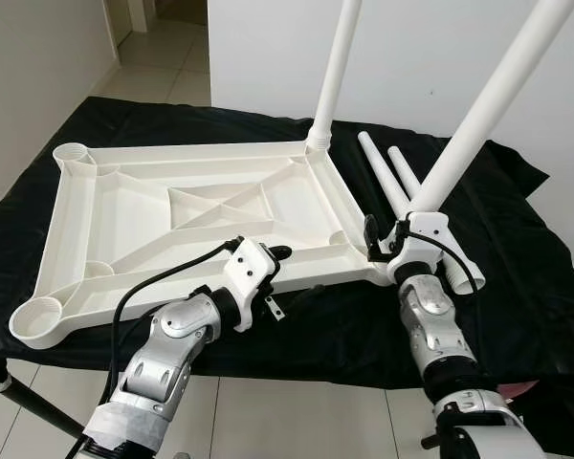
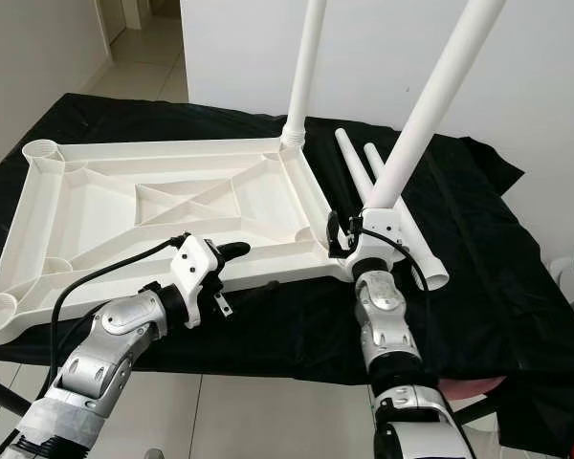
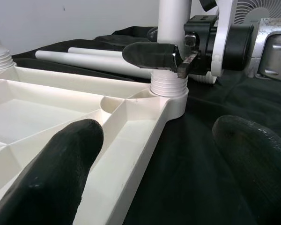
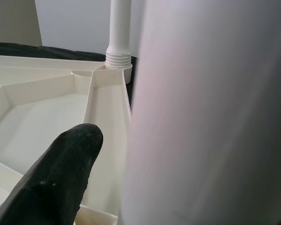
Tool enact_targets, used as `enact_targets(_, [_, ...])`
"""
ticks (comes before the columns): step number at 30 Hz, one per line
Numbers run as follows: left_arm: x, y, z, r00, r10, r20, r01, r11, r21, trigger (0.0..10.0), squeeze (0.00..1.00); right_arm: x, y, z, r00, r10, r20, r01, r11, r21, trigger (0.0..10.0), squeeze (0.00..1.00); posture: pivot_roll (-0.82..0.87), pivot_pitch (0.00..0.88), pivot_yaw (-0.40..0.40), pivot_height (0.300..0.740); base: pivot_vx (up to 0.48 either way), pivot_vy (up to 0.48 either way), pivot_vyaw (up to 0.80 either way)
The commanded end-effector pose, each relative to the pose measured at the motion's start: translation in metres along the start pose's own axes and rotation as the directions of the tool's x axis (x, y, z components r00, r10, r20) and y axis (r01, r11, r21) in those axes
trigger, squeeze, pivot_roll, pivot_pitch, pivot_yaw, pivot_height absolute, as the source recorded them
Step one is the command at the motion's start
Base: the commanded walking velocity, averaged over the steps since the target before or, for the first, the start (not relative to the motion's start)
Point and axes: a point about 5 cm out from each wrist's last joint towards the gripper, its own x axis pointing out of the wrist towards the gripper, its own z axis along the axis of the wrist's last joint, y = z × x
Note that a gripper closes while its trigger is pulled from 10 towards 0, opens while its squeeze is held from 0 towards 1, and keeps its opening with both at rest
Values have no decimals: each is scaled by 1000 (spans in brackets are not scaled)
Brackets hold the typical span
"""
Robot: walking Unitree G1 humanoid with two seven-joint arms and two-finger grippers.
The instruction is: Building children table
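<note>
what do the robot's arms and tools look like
Both arms are silver metal segments with black joints. Each ends in a white wrist housing carrying a tool, left tool and right tool, with long black fingers. A black cable loops along the left arm.

Two silver, jointed arms are showing white wrist housings. A black cable is looping along the left arm to the left tool [image 1: 279, 252], with long black fingers [image 3: 56, 168]. The right tool [image 1: 383, 244] is carrying a similar cable.
</note>
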Motion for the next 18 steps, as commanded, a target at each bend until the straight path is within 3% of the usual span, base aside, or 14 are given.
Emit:
enact_targets(1, [3, -3, 1, 1000, -2, 0, 2, 1000, -2, 10000, 0, -2, 0, -1, 999, 40, -9, -40, 999, 1, 10000, 0, 48, 13, -77, 740, 0, 0, 0])
enact_targets(18, [4, -4, 2, 1000, -2, 5, 2, 1000, -5, 10000, 0, -9, -11, -1, 955, 293, -45, -295, 953, -71, 10000, 0, 43, 21, -77, 740, 0, 0, 0])
